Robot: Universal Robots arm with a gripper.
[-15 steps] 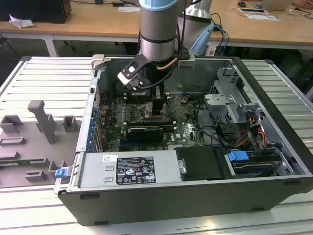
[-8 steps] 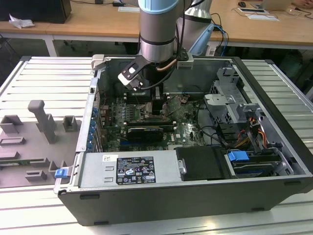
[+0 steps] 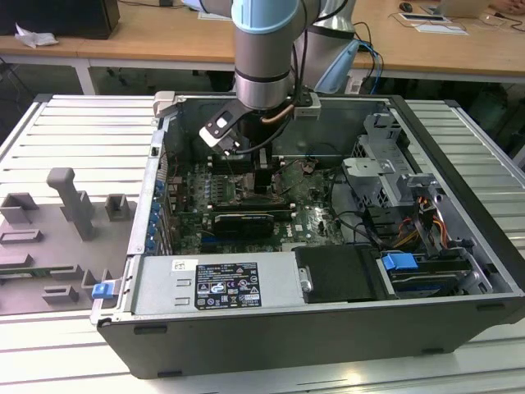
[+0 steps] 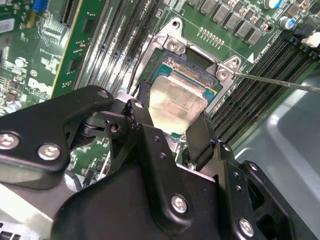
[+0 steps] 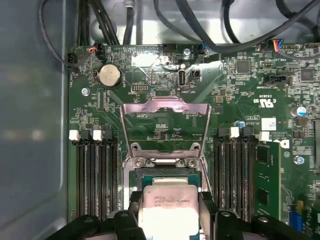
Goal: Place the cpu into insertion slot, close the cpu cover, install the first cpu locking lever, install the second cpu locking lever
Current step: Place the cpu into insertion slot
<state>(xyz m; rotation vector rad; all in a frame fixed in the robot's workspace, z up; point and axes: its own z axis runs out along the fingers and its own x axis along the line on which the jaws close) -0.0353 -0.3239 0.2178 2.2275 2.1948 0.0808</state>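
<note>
My gripper [image 4: 172, 120] is shut on the cpu [image 4: 176, 102], a flat square chip with a pale metal face, pinched by its two edges between the black fingers [image 4: 200, 137]. The chip sits low over the insertion slot [image 4: 189, 62], whose far part and silvery corner brackets show beyond it; I cannot tell whether it touches. In the first wrist view the cpu [image 5: 167, 205] hangs in the gripper [image 5: 170, 212] over the slot [image 5: 167, 173], and the cpu cover [image 5: 165, 101] stands hinged open behind it. A thin metal lever rod [image 4: 280, 82] sticks out beside the slot. In the exterior view the gripper [image 3: 261, 176] reaches down inside the computer case.
Long black memory slots [image 5: 97, 175] flank the socket on both sides. Black cables [image 5: 200, 30] cross the board's far edge. A black graphics card [image 3: 246, 222], the power supply [image 3: 213, 283] and a drive cage [image 3: 385, 172] fill the case. A grey fixture block [image 3: 70, 201] stands at the exterior view's left.
</note>
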